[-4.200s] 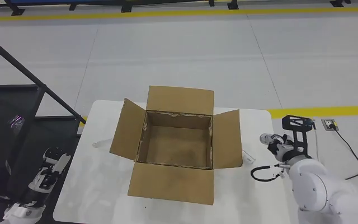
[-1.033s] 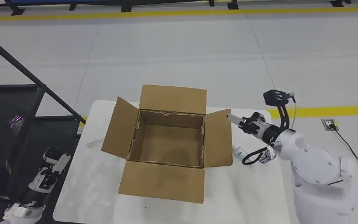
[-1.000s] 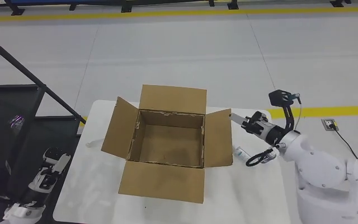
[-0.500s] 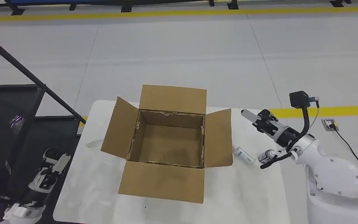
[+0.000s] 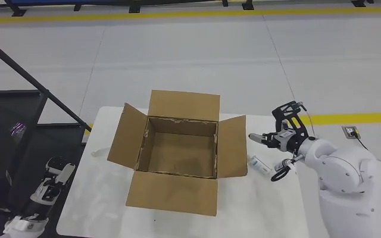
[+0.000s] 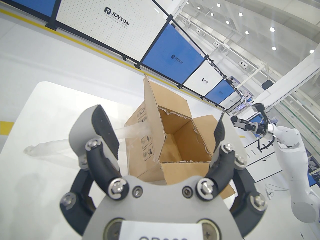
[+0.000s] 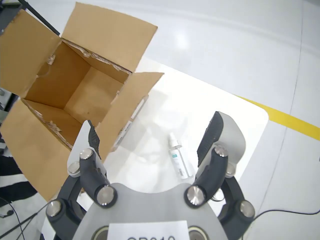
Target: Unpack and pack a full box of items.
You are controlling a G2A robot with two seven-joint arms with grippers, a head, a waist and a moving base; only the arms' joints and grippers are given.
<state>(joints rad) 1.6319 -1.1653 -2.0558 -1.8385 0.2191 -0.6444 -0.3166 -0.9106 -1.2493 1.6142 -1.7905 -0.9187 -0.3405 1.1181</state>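
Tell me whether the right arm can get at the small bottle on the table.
Probably yes: the open right tool hangs near the bottle, which lies uncovered on the table beside the box, with nothing between them.

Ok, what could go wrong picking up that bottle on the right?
1. The bottle lies flat on its side, so it may roll or slip as the open right gripper closes on it.
2. The box flap sticks out right beside it, and the gripper could snag it while carrying the bottle in.
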